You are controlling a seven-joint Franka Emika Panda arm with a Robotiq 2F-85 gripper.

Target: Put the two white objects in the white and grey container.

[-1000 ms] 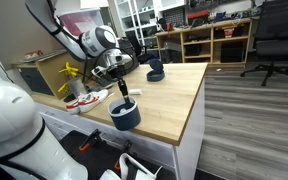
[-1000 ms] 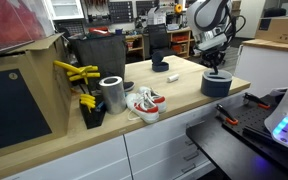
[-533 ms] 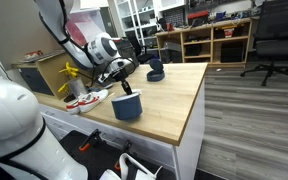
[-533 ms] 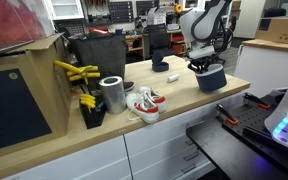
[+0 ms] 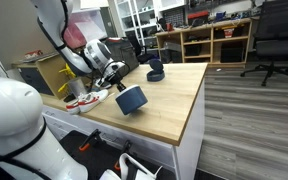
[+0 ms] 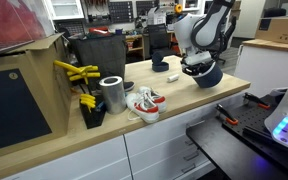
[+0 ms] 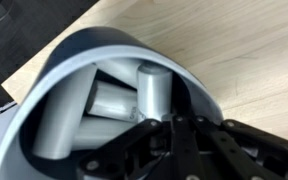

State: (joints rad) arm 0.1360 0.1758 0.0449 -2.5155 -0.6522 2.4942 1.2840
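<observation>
The grey-blue container with a white rim and inside rests tilted on the wooden table, held by my gripper. In both exterior views its bottom edge touches the tabletop, with my gripper at its rim. In the wrist view the container's rim fills the frame, and pale white cylindrical pieces lie inside it. My gripper is shut on the container's near wall.
A smaller dark round bowl stands farther back on the table. A pair of white-and-red shoes, a silver can, yellow tools and a black box crowd one end. The table edge is close by.
The container stood upright on the table near its front edge. My gripper has tilted it and moved it back over the table.
</observation>
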